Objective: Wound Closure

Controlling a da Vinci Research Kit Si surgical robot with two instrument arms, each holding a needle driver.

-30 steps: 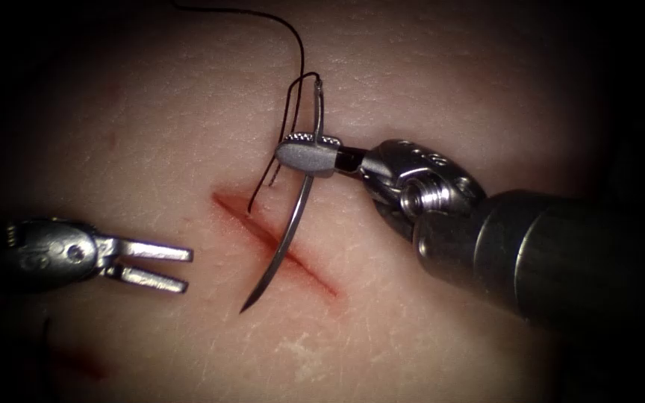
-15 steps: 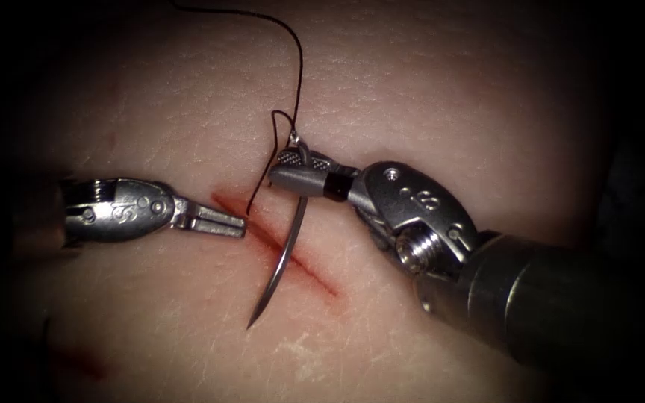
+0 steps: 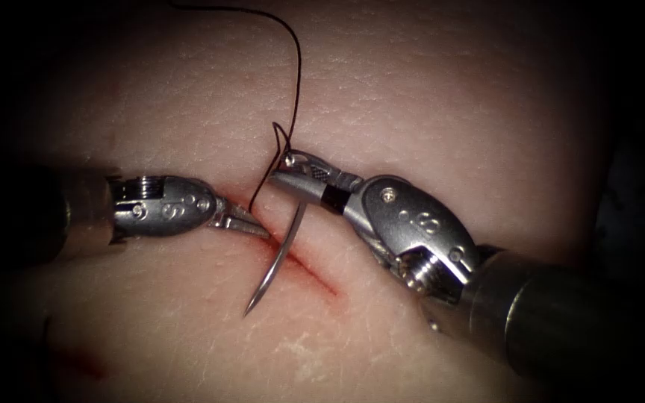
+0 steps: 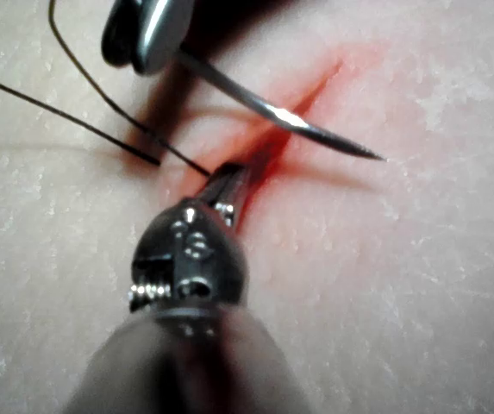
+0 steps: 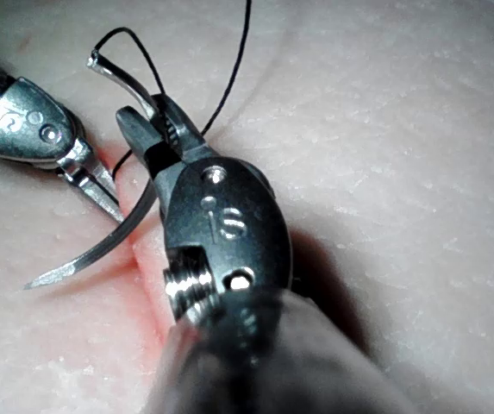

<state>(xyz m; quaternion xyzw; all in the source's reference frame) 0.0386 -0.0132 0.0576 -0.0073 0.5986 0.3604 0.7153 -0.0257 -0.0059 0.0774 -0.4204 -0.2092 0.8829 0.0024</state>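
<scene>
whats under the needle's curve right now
The needle, held near its thread end by the right tool, is not in the tissue; beneath it runs the cut. The stretch under its curve is visible.

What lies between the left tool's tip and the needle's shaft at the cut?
Between the left tool and the needle, held near its tail by the right tool, the endoscope view shows a short stretch of the cut.

Dark vignette, bright centre, soft edges.
</scene>
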